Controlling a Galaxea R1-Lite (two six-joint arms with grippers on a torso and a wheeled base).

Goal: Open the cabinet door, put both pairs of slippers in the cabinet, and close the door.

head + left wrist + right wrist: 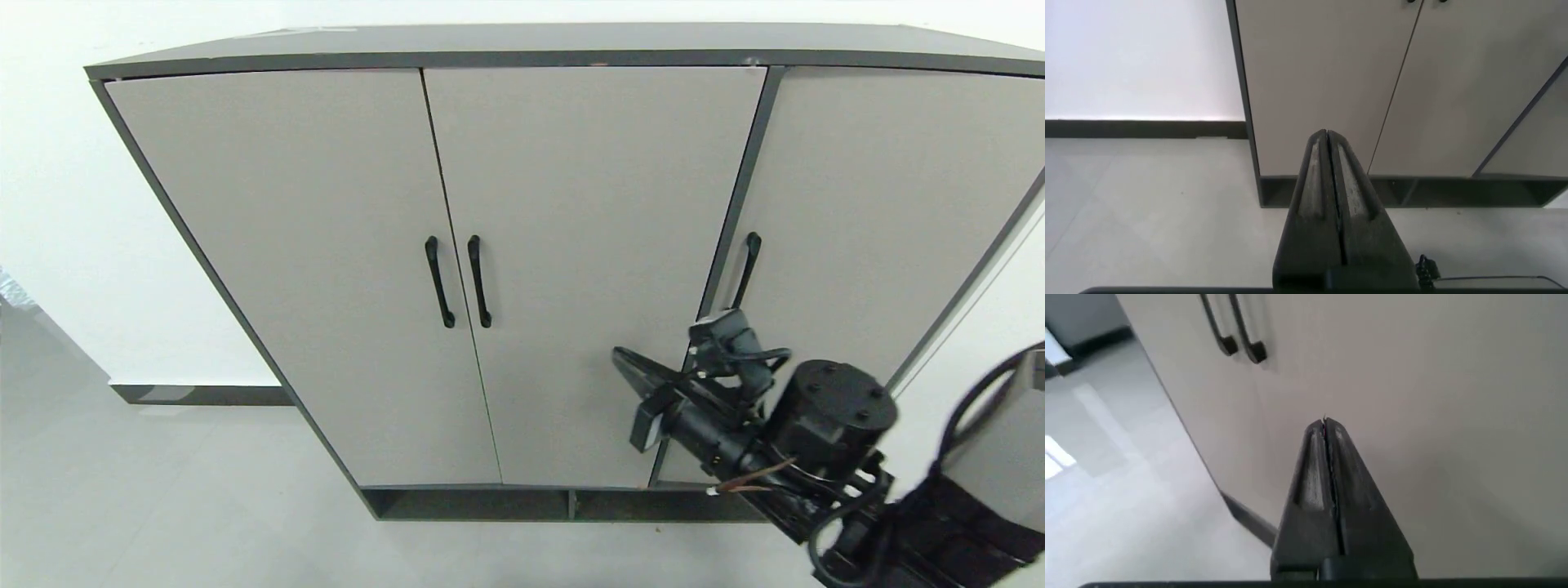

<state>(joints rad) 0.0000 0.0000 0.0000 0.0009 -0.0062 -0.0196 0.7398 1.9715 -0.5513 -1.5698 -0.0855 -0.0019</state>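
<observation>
A grey cabinet [269, 245] with a dark frame stands before me, its three doors closed. Two black handles [459, 282] sit side by side where the left and middle doors meet, and a third handle [746, 269] is on the right door. My right gripper [619, 354] is shut with nothing in it, its tip close to the lower part of the middle door [1437, 416], below and to the right of the paired handles [1233, 331]. My left gripper [1325, 133] is shut and empty, held low over the floor and facing the cabinet's bottom left corner [1259, 175].
Under the doors runs a low open plinth recess [563, 504] with a divider. Grey floor [163, 506] spreads in front and to the left. A white wall with a dark baseboard [204, 394] stands behind on the left.
</observation>
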